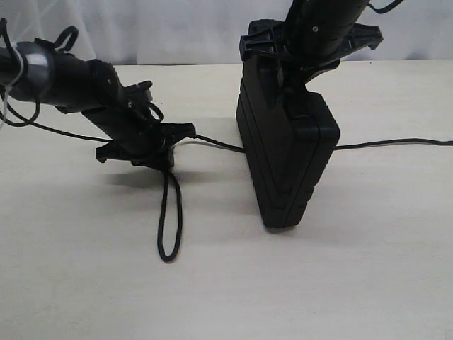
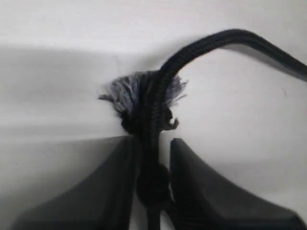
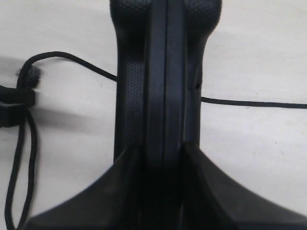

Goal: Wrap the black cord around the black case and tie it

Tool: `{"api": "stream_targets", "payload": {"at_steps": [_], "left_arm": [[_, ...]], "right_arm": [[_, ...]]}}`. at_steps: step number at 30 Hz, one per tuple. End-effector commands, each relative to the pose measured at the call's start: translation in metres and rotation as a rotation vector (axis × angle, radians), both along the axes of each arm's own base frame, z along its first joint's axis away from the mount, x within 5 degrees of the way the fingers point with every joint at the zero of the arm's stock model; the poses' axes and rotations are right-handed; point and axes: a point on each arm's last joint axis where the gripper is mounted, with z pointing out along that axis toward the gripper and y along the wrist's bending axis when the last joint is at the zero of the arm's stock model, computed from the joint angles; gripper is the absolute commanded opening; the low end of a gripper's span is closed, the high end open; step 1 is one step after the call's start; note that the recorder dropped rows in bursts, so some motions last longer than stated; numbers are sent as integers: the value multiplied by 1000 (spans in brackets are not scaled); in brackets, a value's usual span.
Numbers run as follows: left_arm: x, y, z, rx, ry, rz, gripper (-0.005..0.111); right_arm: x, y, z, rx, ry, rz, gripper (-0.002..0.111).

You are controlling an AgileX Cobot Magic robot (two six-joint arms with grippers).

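Stretch of black cord out of sight behind black case.

The black case is a flat, matte, rectangular box with rounded corners and a centre seam. It stands upright on one narrow edge on the table, its pebbled sides showing in the right wrist view. The black cord, thin and braided, runs in from the right, passes the case low down and comes out on the left. There it rises off the table to a frayed grey tuft, and a narrow loop hangs from that down to the tabletop.
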Motion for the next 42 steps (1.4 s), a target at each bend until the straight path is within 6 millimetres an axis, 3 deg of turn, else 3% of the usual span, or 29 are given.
{"api": "stream_targets", "payload": {"at_steps": [1,3,5,9,11,12,13,16,17,21,26,32,34,39,42], "left_arm": [[1,13,0,7,32,-4,53],[2,16,1,30,16,-101,61],[4,17,5,48,-13,-194,60],[10,16,48,112,-156,-600,61],[1,13,66,175,-233,-925,59],[-8,11,70,213,-259,-1187,55],[-12,10,69,231,-266,-1337,52],[-21,4,56,378,-340,-2027,42],[-18,-3,51,437,-393,-2099,42],[-10,-27,24,633,-475,-2257,42],[-8,-27,-1,692,-414,-2370,42],[-6,-24,-14,711,-363,-2431,41],[-8,-26,-15,678,-377,-2391,37],[-9,-30,-10,621,-375,-2165,4],[-6,-29,-5,623,-361,-1951,0]], "right_arm": [[-3,-2,3,-18,5,17,4],[-3,-2,3,-18,5,17,4],[-3,-2,3,-18,5,17,4],[-3,-2,3,-18,5,17,4],[-3,-2,3,-18,5,17,4],[-3,-2,3,-18,5,17,4],[-3,-2,3,-18,5,17,4],[-3,-2,3,-18,5,17,4],[-3,-2,3,-18,5,17,4],[-3,-2,3,-18,5,17,4],[-3,-2,3,-18,5,17,4],[-3,-2,3,-18,5,17,4],[-3,-2,3,-18,5,17,4],[-3,-2,3,-18,5,17,4],[-3,-2,3,-18,5,17,4]]}}
